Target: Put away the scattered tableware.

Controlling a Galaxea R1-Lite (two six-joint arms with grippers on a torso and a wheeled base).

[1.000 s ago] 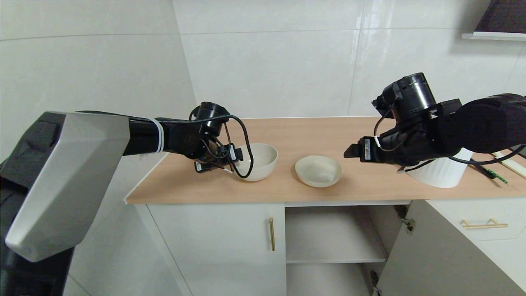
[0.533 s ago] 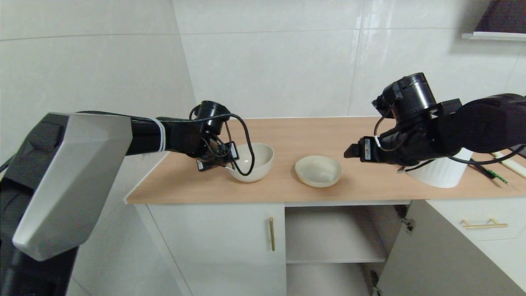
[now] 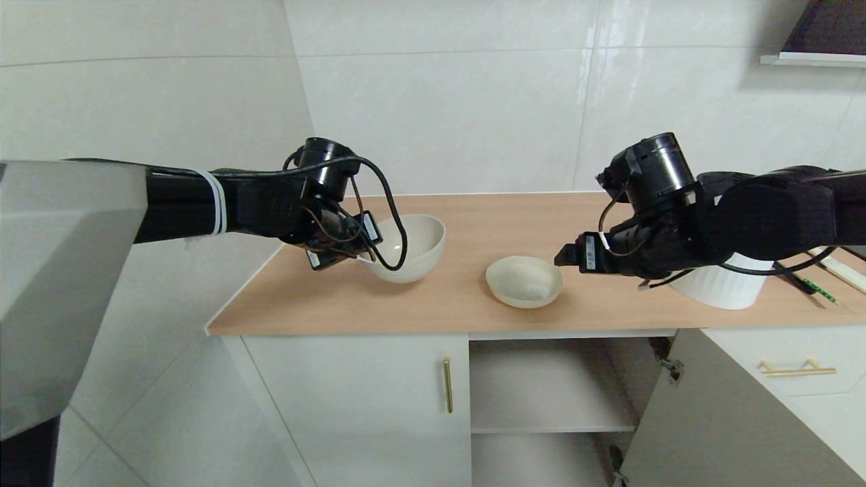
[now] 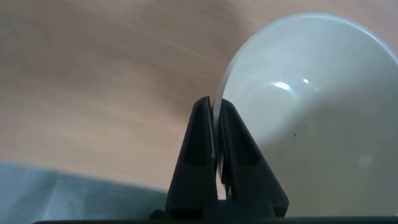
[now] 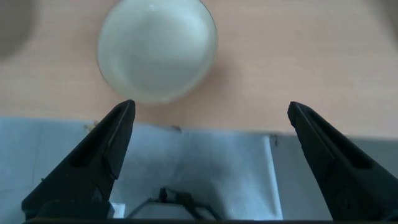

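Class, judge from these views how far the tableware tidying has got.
Done: nothing; no tableware sits on the open cupboard's shelf. In hand: the left gripper is shut on the rim of the big bowl, which is tilted. Left: the small bowl on the counter, near the open right gripper, and the chopsticks beside the white pot.

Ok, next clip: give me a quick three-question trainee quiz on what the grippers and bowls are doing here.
1. True or false: the left gripper is shut on the rim of the larger bowl.
2. Pick one. The right gripper is: A) shut on a cup; B) open and holding nothing; C) shut on a plate.
3. Fill in: the cupboard directly under the smaller bowl stands ____.

Key: 1 true. 2 B. 3 open.
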